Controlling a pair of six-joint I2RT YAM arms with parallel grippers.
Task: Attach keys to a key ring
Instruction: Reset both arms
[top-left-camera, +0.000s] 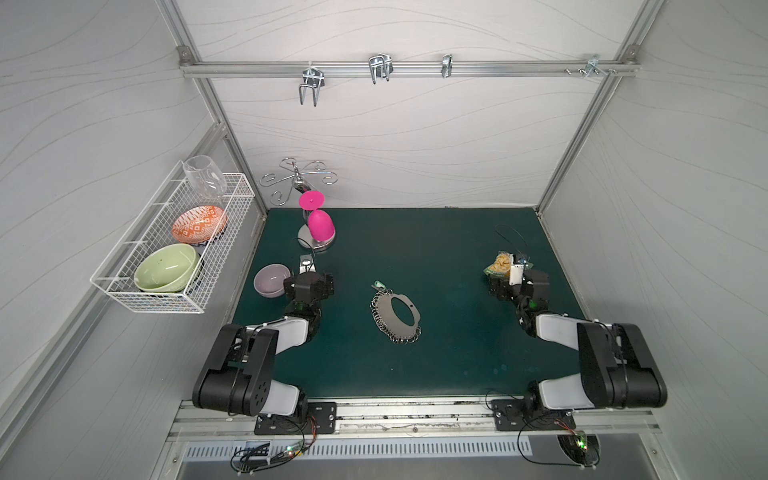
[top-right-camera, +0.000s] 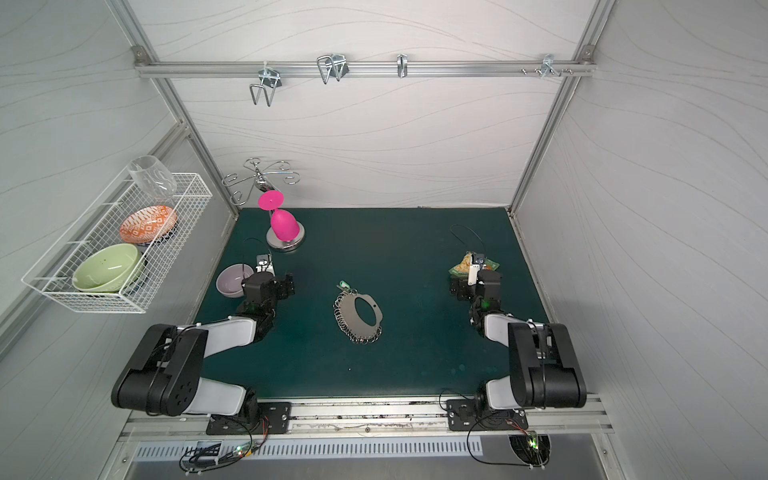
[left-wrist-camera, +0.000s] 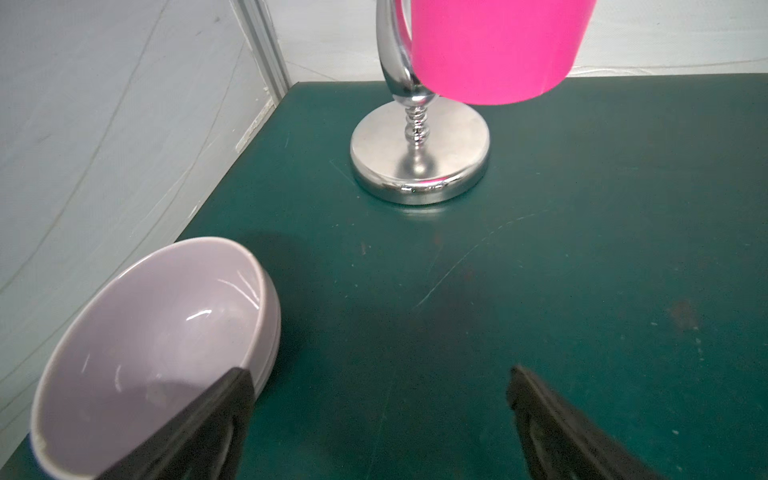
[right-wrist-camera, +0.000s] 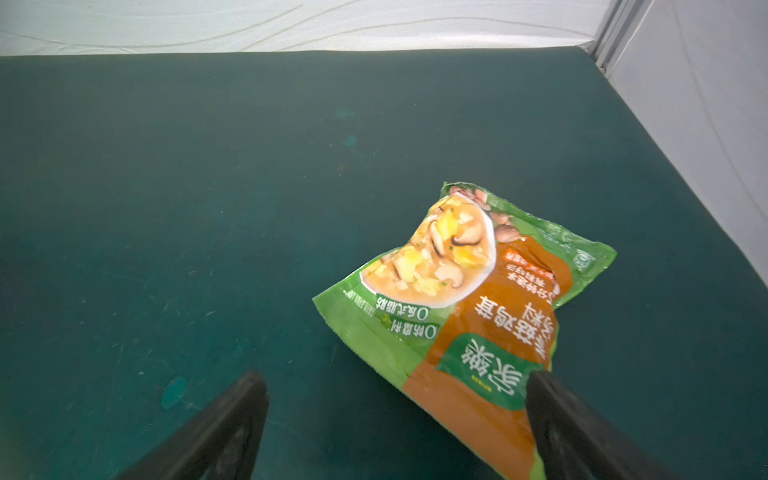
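Observation:
The key ring (top-left-camera: 384, 306) (top-right-camera: 347, 309), a flat grey oval plate with a big hole and many small wire rings round its rim, lies in the middle of the green mat. The keys (top-left-camera: 379, 285) (top-right-camera: 343, 284), one small bright green tag, lie at its far edge; I cannot tell whether they touch it. My left gripper (top-left-camera: 309, 282) (left-wrist-camera: 380, 374) hovers to the left of the ring, open and holding nothing, beside a lilac bowl (left-wrist-camera: 158, 332). My right gripper (top-left-camera: 517, 284) (right-wrist-camera: 395, 378) is off to the right, open, over a snack packet (right-wrist-camera: 469, 291). Neither wrist view shows the ring or the keys.
A chrome stand (left-wrist-camera: 419, 153) with a pink cup (top-left-camera: 320, 226) hung upside down on it stands at the back left. The lilac bowl (top-left-camera: 271, 280) sits by the left wall. A white wire basket (top-left-camera: 153, 301) with bowls and a glass hangs on that wall.

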